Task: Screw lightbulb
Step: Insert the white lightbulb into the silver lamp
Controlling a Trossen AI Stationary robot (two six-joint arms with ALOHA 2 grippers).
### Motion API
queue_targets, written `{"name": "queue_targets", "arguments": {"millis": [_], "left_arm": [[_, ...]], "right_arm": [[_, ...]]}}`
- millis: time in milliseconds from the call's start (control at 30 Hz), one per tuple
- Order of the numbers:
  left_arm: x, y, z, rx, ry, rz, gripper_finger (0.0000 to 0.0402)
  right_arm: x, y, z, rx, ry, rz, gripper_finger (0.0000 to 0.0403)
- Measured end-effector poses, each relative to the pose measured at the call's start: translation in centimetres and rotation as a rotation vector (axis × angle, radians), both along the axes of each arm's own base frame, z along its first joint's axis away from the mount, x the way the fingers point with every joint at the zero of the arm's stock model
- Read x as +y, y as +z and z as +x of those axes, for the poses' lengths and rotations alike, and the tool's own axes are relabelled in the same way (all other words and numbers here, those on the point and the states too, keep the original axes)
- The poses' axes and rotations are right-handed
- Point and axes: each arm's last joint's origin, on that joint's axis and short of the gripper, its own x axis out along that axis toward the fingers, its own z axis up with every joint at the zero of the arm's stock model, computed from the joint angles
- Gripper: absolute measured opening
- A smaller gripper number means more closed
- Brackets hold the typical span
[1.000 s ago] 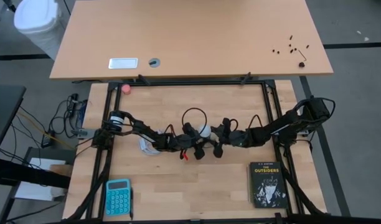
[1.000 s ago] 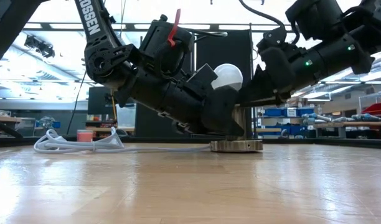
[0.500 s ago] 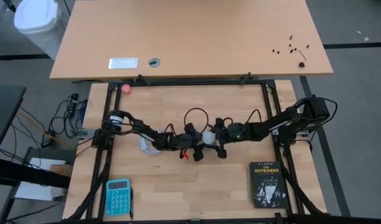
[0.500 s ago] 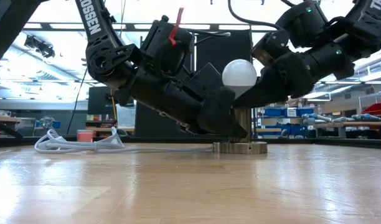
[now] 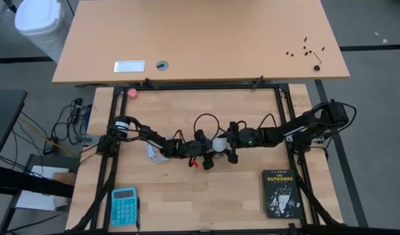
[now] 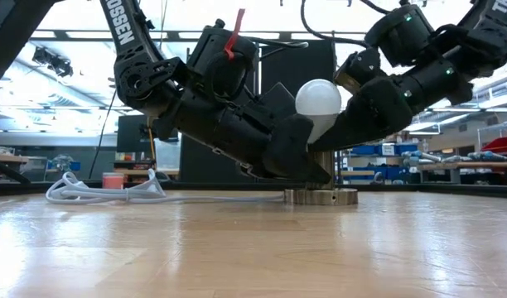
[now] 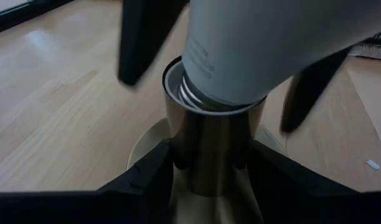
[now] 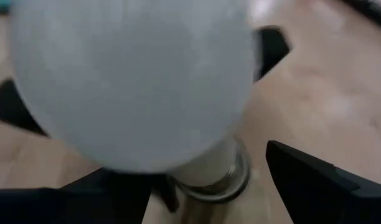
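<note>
The white lightbulb point(image 6: 318, 98) stands with its narrow neck point(image 7: 228, 81) in the cup of a brass socket. The socket's round base point(image 6: 321, 196) rests flat on the wooden table at mid-table point(image 5: 218, 143). My left gripper point(image 7: 215, 180) comes from the table's left and is shut on the socket's stem. My right gripper point(image 8: 215, 186) comes from the right and is open, one finger point(image 8: 315, 180) clear of the bulb's globe point(image 8: 134, 81) on one side, the other under the globe's far side. My left gripper pinches the socket's brass stem point(image 7: 215, 149) between its two fingers, just below the cup and above the round base. The fingers slant down from the table's left and lie across the upright stem. The socket stays upright with its base on the table.
The socket's white cord point(image 6: 104, 192) lies bunched on the table to the left. A dark book point(image 5: 280, 192) lies near the front right, a blue calculator point(image 5: 124, 205) at the front left, a pink ball point(image 5: 133, 93) at the far left. Black frame rails border the table.
My right gripper has let go of the bulb and opened. Its wrist has rolled back and swung a little toward the table's far edge. The bulb, half hidden by that gripper before, now stands at a tilt in plain sight. My left gripper keeps its hold on the socket.
</note>
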Motion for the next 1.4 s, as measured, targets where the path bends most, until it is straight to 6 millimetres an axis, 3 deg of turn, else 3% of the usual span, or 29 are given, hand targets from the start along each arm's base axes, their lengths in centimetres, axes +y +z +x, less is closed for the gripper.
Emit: {"name": "queue_targets", "arguments": {"millis": [267,1400], "left_arm": [[0.0,0.0,0.0,-0.004,0.000,-0.001,0.0188],[0.0,-0.1,-0.1,-0.012,0.040,-0.030,0.0188]], "right_arm": [[0.8,1.9,-0.8,-0.043,-0.039,-0.004,0.0309],[3.8,1.2,-1.7,0.022,-0.070,0.046,0.0308]]}}
